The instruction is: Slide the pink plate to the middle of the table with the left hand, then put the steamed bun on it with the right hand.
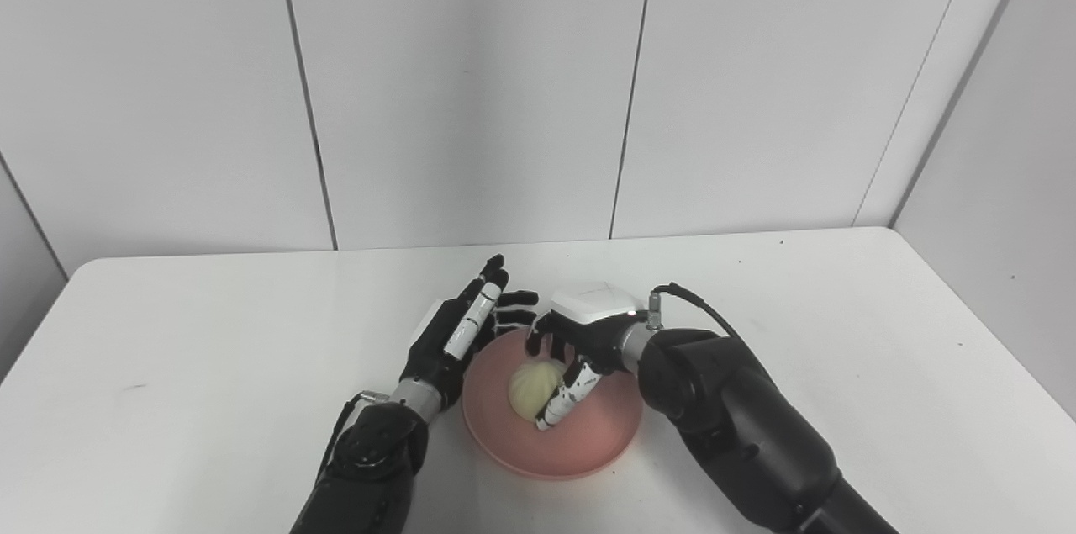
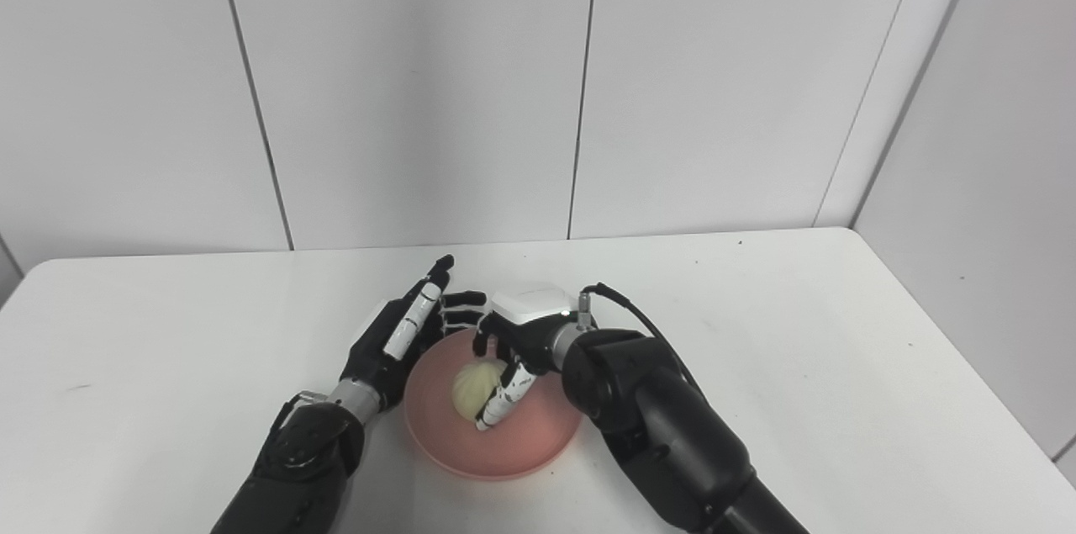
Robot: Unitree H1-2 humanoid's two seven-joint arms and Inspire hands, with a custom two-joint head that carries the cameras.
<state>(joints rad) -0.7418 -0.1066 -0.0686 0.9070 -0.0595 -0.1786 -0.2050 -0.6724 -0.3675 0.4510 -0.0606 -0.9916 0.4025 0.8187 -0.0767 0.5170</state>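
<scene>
Placing step is judged in hand: steamed bun (image 1: 535, 389) is set on pink plate (image 1: 588, 441) mid-table, fingers of right hand (image 1: 580, 349) curled around it, left hand (image 1: 458, 328) spread empty beside rim; release is needed next.

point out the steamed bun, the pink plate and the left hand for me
steamed bun (image 1: 531, 388), left eye view, on its pale pleated top
pink plate (image 1: 580, 446), left eye view, on a bare part of its near side
left hand (image 2: 395, 341), right eye view, on the back of the hand
</scene>
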